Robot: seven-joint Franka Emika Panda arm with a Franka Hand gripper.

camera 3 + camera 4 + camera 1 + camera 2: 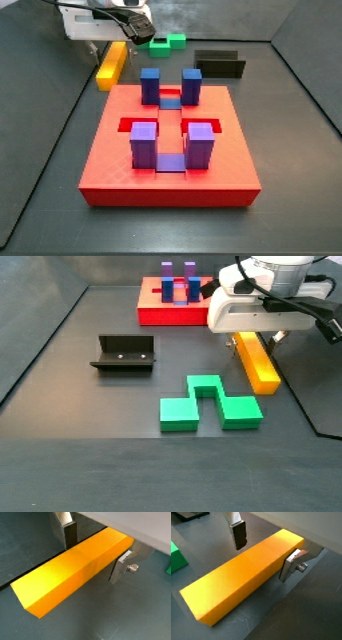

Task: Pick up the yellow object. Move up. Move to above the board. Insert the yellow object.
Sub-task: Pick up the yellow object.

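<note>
In a side view, the green notched block (207, 404) lies nearest, the yellow object (257, 363) at its 1 o'clock on the floor. The gripper (255, 338) straddles the bar's far end, fingers (238, 534) wide apart, not clamping. The board (177, 304) sits at 11 o'clock beyond.

Even, bright overhead light is seen throughout; soft shadows are cast, and wrist views are slightly blurred near edges.

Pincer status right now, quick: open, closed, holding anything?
Pincer: open, fingers straddling the yellow bar on the floor, near one end; not clamped yet.
</note>
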